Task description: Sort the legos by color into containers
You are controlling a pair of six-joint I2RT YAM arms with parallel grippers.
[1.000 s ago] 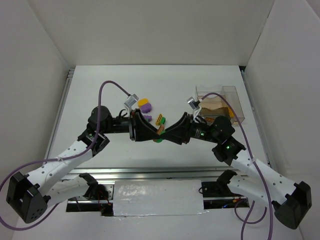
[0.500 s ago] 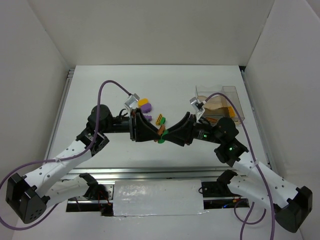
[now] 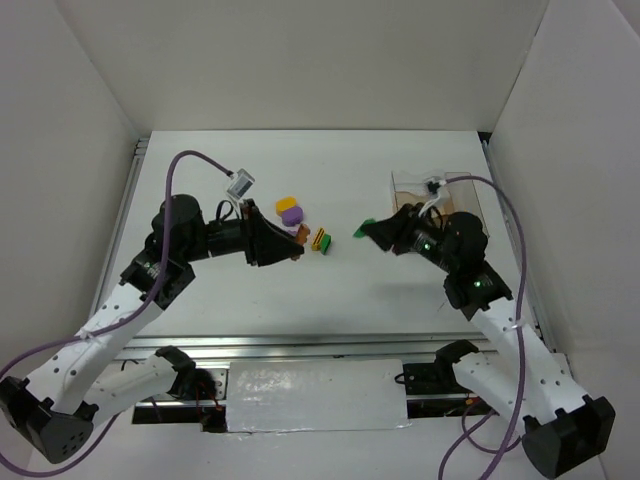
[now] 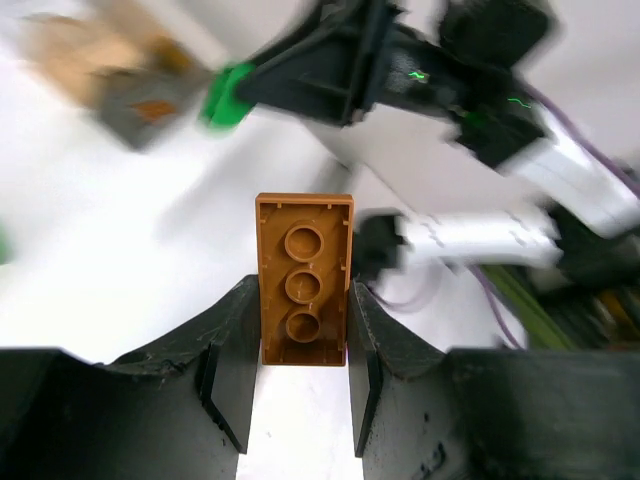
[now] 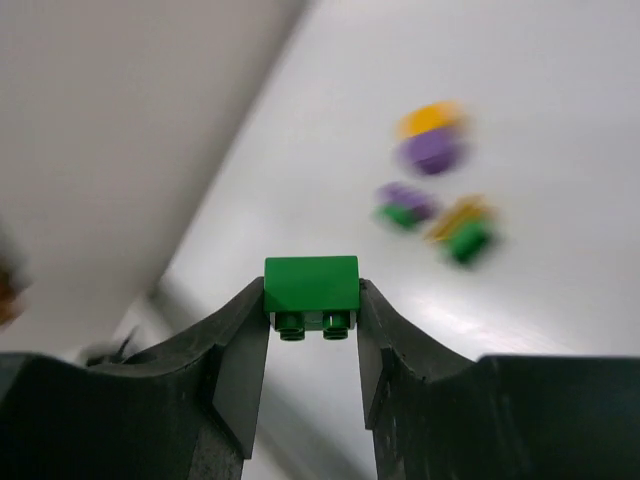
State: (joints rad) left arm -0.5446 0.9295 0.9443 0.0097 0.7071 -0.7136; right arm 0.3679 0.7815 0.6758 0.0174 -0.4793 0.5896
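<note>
Our right gripper (image 5: 311, 305) grips the green lego (image 5: 311, 283), left gripper (image 4: 303, 325) the brown lego (image 4: 304, 265); we should release each squarely over its box (image 3: 408, 183) cell.

White arms (image 3: 110, 325) with black joints (image 3: 180, 225), black end effectors (image 4: 303, 300) and purple cables (image 3: 190, 154).

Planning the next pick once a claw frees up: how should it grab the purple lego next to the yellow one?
Probably come from above, closing on the left and right sides of the purple lego. The yellow lego sits against its far edge, while those two sides look bare.
</note>
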